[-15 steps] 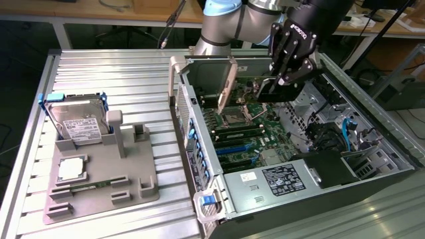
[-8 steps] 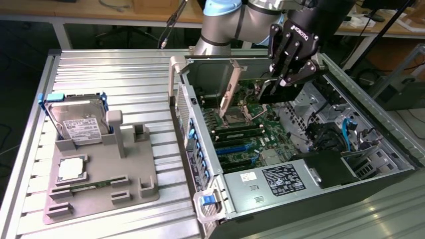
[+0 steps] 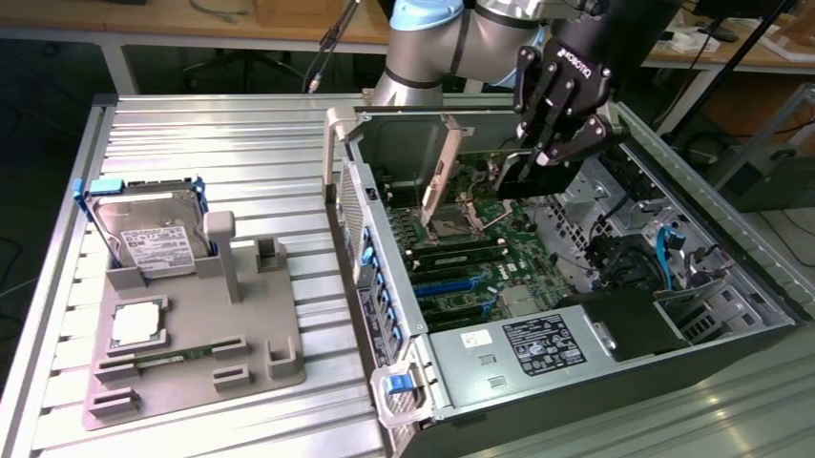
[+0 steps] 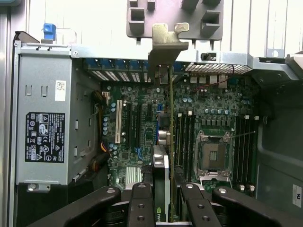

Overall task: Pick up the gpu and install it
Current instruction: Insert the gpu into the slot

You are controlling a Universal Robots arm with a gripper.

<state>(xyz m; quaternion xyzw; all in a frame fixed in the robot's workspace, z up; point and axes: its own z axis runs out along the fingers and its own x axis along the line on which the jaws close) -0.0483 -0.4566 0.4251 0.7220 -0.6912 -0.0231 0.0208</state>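
Black multi-finger gripper (image 4: 163, 201) clamped edge-on around the gpu, a green card with black cooler and silver end bracket (image 4: 168, 142), held above the green motherboard (image 4: 142, 132) inside the open grey tower case (image 3: 713, 239). Risk: card looks slightly off the slot line, so it could jam on the connector. Arm reaches steeply down into the case.

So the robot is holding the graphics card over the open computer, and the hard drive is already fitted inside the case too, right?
Not quite. The gripper does hold the gpu edge-on above the motherboard in the open computer case, as the wrist view shows. But the hard drive is not in the case: the exterior view shows it standing in the grey holder on the table, at that view's left.
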